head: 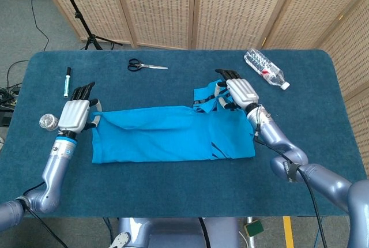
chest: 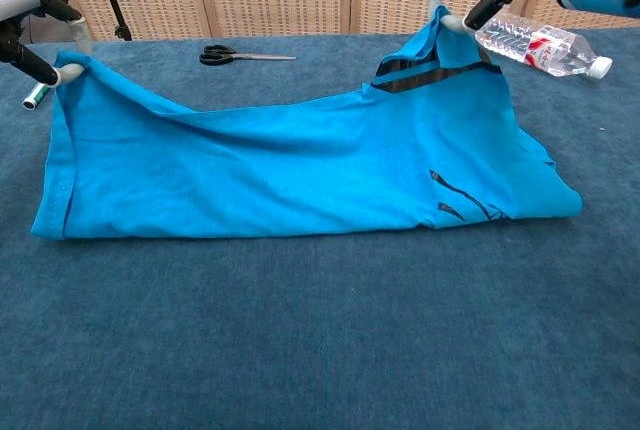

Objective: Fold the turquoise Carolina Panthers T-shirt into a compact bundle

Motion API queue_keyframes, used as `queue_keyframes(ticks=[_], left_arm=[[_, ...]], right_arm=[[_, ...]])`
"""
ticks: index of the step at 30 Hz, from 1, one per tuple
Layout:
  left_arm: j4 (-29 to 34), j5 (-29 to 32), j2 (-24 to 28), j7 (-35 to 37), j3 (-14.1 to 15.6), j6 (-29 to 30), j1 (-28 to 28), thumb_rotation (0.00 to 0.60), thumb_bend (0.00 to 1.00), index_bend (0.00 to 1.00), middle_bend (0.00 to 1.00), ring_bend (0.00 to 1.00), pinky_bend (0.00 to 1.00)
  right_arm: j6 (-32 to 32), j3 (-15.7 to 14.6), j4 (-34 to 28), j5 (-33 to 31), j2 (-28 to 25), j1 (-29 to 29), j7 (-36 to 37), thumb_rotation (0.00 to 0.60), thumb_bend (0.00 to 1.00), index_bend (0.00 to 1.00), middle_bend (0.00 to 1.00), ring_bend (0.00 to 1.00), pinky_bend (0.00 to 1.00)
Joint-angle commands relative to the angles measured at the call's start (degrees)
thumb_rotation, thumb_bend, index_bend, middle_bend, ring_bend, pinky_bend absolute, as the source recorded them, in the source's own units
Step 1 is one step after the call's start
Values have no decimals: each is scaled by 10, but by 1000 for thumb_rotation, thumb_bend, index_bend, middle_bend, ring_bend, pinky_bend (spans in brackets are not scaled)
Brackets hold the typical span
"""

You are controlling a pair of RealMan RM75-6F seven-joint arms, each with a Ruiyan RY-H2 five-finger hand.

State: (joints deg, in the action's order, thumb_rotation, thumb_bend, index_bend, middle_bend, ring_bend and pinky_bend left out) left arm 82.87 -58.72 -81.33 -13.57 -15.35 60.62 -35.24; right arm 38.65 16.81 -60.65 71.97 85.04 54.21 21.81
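One T-shirt (head: 173,135), two hands (head: 74,114) (head: 237,91) pinching edge.

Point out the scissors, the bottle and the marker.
scissors (head: 136,64): head view, on the black handles.
bottle (head: 264,68): head view, on the clear body.
marker (head: 67,82): head view, on the barrel's middle.

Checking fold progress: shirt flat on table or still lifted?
Lifted: the T-shirt has its far corners held up by left hand and right hand.

Left hand (head: 74,114) back-up at the table's left, arm extended forward, fingers pinching the T-shirt (head: 167,135) edge. Right hand (head: 237,92) back-up at the far right, arm bent at the elbow, fingers gripping the lifted sleeve corner.
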Motion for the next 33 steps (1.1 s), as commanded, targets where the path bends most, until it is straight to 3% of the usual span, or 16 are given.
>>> queue_keyframes(ticks=[1, 16, 18, 20, 22, 24, 26, 33], left_arm=[[-19, 9, -13, -6, -2, -6, -8, 600, 453, 820, 0, 0, 0], [-122, 43, -77, -39, -5, -17, -35, 600, 449, 812, 0, 0, 0], [-125, 45, -79, -37, -6, -23, -37, 600, 443, 684, 0, 0, 0], [-129, 48, -82, -36, -8, -28, -39, 600, 439, 477, 0, 0, 0], [-133, 50, -85, -39, -8, -28, -41, 600, 436, 206, 0, 0, 0], [-134, 58, -87, -45, -10, -30, -42, 600, 433, 47, 0, 0, 0], [-125, 70, -83, -48, -14, -34, -42, 600, 428, 0, 0, 0, 0], [-92, 72, -61, -39, -20, -16, -30, 600, 397, 0, 0, 0, 0]], right_arm=[[-13, -3, 22, -5, 13, 5, 4, 600, 620, 660, 76, 0, 0], [-38, -7, 144, 0, 81, 27, 42, 600, 620, 659, 79, 0, 0], [-39, -8, 149, 1, 84, 28, 43, 600, 620, 660, 79, 0, 0], [-41, -10, 156, 3, 88, 29, 45, 600, 620, 659, 79, 0, 0], [-42, -10, 164, 4, 92, 30, 46, 600, 620, 659, 79, 0, 0], [-43, -11, 170, 5, 95, 31, 46, 600, 620, 660, 79, 0, 0], [-45, -13, 180, 6, 101, 33, 46, 600, 620, 660, 79, 0, 0], [-56, -13, 211, 6, 121, 41, 50, 600, 619, 660, 79, 0, 0]])
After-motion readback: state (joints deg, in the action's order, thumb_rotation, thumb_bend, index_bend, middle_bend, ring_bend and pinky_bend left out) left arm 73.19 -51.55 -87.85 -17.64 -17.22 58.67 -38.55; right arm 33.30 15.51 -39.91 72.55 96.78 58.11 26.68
